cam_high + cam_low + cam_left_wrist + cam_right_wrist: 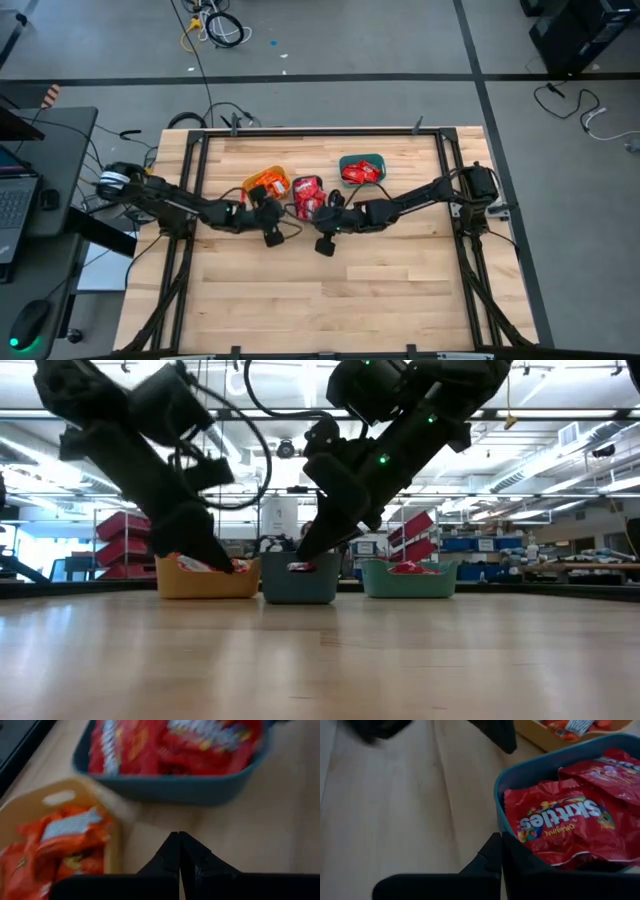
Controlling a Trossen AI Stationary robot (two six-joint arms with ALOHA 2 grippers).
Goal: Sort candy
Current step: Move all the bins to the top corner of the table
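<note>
3 small bins are seen in a row toward the far side of the wooden table [330,290], each holding wrapped candy. In the overhead view, a yellow bin [266,183] sits on the left, a teal bin [307,189] in the middle and a second teal bin [362,169] to the right, set slightly farther back. The yellow bin is filled with orange-and-white packets [60,842]. The middle bin is packed with wide red packets [565,827] printed with white lettering, and more red candy [360,173] is heaped in the right-hand bin. No loose candy can be made out on the bare tabletop.

The 2 dark arms are stretched inward from the table's sides and are brought close together near the middle bin. The left gripper [179,851] is held low over the bare wood just in front of the gap between the yellow bin and the middle teal bin, its fingers pressed together with nothing between them. The right gripper [501,851] is positioned just beside the near rim of the middle teal bin, its fingers likewise pressed together and empty, with the red packets lying directly ahead of it.

From table height, the 3 bins are shown side by side, with both arms angled down toward them against shelving in the room behind.
</note>
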